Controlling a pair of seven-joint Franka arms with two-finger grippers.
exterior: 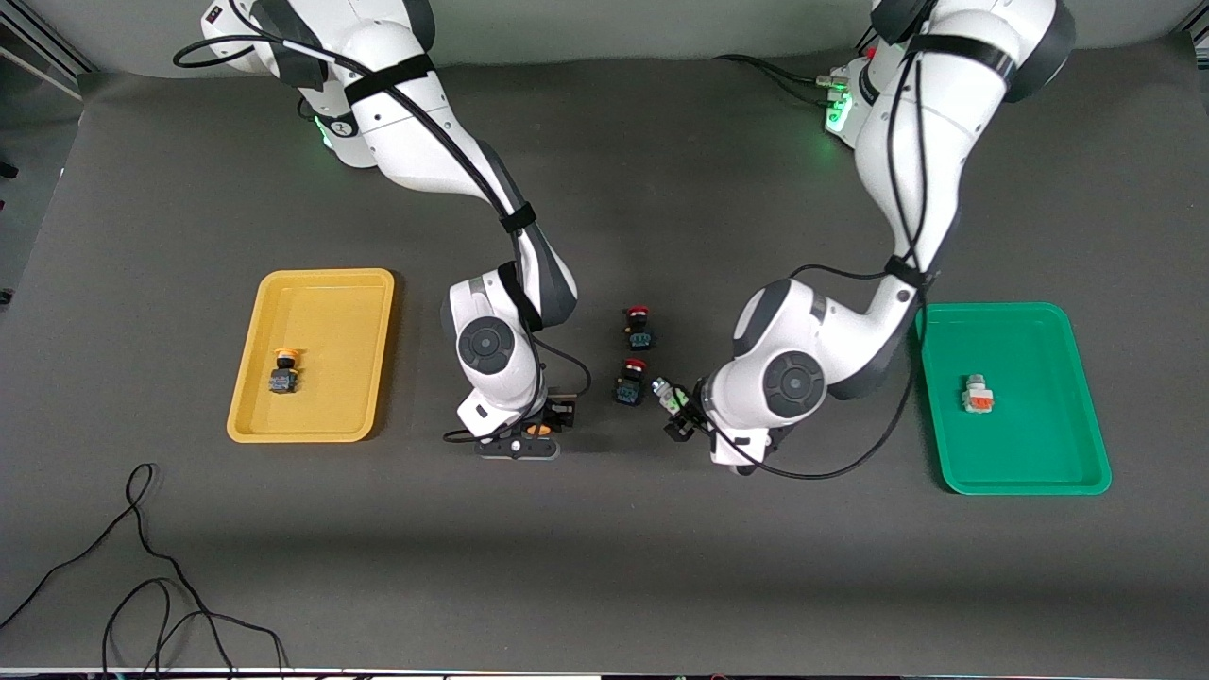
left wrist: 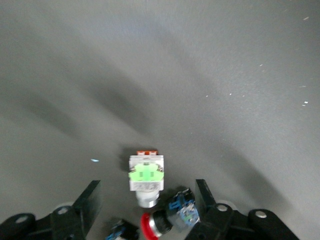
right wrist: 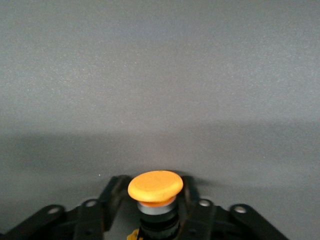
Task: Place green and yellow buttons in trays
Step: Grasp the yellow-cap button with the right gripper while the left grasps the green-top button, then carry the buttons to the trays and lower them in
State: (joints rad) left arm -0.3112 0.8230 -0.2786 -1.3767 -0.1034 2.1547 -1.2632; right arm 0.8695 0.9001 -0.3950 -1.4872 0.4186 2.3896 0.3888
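Trays: yellow tray holds one yellow-capped button, green tray one white-orange button; left fingers wide, right fingers' state unclear.

Six buttons and two trays, as I see them from my station.

I see the yellow tray toward the right arm's end of the table, with an orange-capped, dark-bodied button lying in it. The green tray sits toward the left arm's end, holding a pale grey button with an orange face. A second orange-capped button stands upright between the right gripper's fingers. A pale green-faced button lies on the table between the left gripper's spread fingers.
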